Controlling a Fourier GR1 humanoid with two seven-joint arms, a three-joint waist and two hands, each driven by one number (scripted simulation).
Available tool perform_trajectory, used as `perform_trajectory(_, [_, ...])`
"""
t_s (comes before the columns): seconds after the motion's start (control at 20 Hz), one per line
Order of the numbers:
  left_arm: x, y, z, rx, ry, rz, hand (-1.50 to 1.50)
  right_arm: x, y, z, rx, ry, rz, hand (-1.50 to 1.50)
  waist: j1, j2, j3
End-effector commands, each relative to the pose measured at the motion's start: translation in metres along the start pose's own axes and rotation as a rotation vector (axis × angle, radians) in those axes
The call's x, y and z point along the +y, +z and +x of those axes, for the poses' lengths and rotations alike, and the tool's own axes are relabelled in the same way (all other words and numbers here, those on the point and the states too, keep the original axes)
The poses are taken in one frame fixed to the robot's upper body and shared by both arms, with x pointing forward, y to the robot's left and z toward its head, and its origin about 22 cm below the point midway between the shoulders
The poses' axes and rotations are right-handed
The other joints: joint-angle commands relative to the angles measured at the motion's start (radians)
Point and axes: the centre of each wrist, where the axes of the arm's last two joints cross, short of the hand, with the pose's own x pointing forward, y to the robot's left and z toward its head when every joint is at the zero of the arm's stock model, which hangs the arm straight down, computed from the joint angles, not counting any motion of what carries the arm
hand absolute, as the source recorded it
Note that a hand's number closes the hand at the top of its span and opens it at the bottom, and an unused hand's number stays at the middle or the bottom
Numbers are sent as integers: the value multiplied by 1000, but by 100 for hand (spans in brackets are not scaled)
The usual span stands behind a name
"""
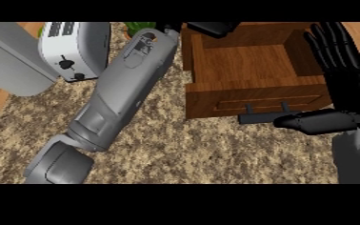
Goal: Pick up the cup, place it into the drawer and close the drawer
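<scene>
**Left hand over the open drawer, cup out of my sight**

From the head view I see the wooden drawer [249, 71] standing open on the speckled table [190, 152], its dark handle [264, 117] facing me along the front panel. My left forearm [123, 90] runs diagonally up from the lower left, and the left hand [211, 27] sits at the drawer's far rim, near the back left corner. Only a dark part of it shows, so I cannot tell how its fingers lie or whether they hold anything. I cannot make out the cup anywhere; the drawer floor that I can see is bare wood. My right hand [336, 52] rests at the right edge beside the drawer, fingers straight and pointing up, thumb stretched out near the handle, holding nothing. A white toaster [74, 47] stands at the upper left, with something green just beyond it.
</scene>
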Motion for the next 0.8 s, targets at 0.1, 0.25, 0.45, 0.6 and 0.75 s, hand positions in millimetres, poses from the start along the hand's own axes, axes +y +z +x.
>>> perform_trajectory(0.1, [-9,-4,-6,125,-106,-26,150,0,-15,6,-16,-5,37,-150,-51,15,1])
perform_trajectory(0.25, [-6,7,-26,197,-129,-106,150,5,-20,13,-31,-1,66,-150,-72,18,1])
perform_trajectory(0.45, [-3,17,-43,237,-178,-153,150,16,-21,14,-60,-17,89,-150,-112,29,1])
perform_trajectory(0.6, [-5,19,-45,232,-185,-156,-150,21,-25,14,-73,-37,115,-150,-130,34,1])
perform_trajectory(0.75, [0,28,-58,205,-110,-125,-150,12,-28,16,-74,-44,151,-150,-145,41,0])
